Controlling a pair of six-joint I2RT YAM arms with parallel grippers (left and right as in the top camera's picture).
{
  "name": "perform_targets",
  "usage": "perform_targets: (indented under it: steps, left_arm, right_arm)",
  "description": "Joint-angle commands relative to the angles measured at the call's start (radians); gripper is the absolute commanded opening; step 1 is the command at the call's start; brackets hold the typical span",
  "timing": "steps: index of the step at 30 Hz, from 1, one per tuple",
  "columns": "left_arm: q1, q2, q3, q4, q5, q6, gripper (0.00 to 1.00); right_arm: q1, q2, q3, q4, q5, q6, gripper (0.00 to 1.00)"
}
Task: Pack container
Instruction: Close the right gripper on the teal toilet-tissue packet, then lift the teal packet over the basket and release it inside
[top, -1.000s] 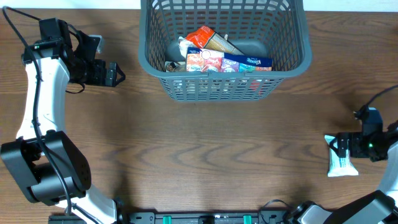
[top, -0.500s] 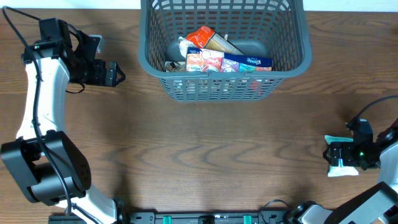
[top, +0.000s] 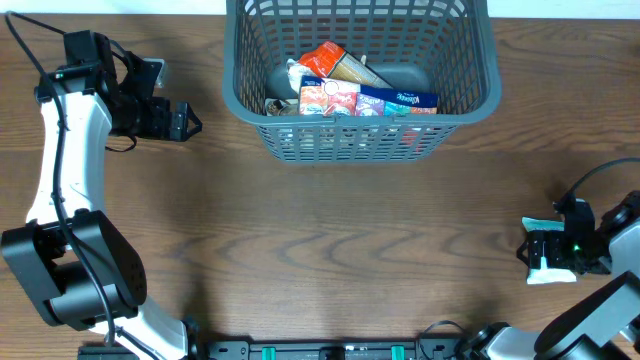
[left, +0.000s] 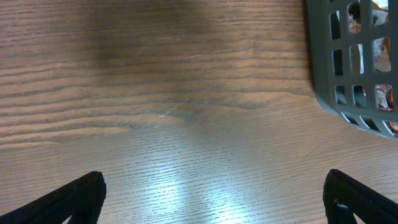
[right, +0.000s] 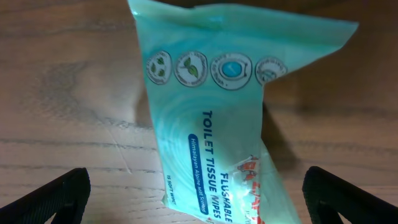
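Wooden tabletop (top: 330, 250) carries the container (top: 350, 140) at its far edge; left fingers (left: 74, 199) gape empty near it; right fingers (right: 56, 196), well apart from it, stand spread astride a wipes packet (right: 217, 124), seemingly not touching.

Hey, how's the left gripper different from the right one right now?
The left gripper is over bare table; the right gripper is over the wipes pack. The left gripper sits near the basket; the right gripper is far from it. Both are open, holding nothing.
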Motion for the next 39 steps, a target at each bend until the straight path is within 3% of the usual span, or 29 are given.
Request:
perform_targets:
  steps: [1, 14, 19, 31, 33, 39]
  left_arm:
    - [-0.002, -0.021, -0.002, -0.005, -0.005, -0.009, 0.99]
    - [-0.002, -0.021, -0.002, -0.006, -0.005, -0.010, 0.99]
    - [-0.002, -0.021, -0.002, -0.008, -0.005, -0.013, 0.99]
    - [-0.002, -0.021, -0.002, -0.015, -0.005, -0.013, 0.99]
    - [-0.002, -0.021, -0.002, -0.017, -0.005, -0.013, 0.99]
    - [-0.002, -0.021, -0.002, -0.022, -0.005, -0.013, 0.99]
  right_arm:
    - [-0.010, 0.016, 0.013, 0.005, 0.015, 0.033, 0.99]
    - [-0.008, 0.098, 0.013, 0.066, 0.007, 0.033, 0.97]
    - [-0.008, 0.139, 0.013, 0.091, 0.011, 0.033, 0.90]
    - [-0.008, 0.148, 0.013, 0.122, 0.014, 0.086, 0.09]
    - [-0.008, 0.146, 0.013, 0.130, 0.014, 0.110, 0.01]
    - [0.013, 0.142, 0.088, 0.118, -0.074, 0.158, 0.01]
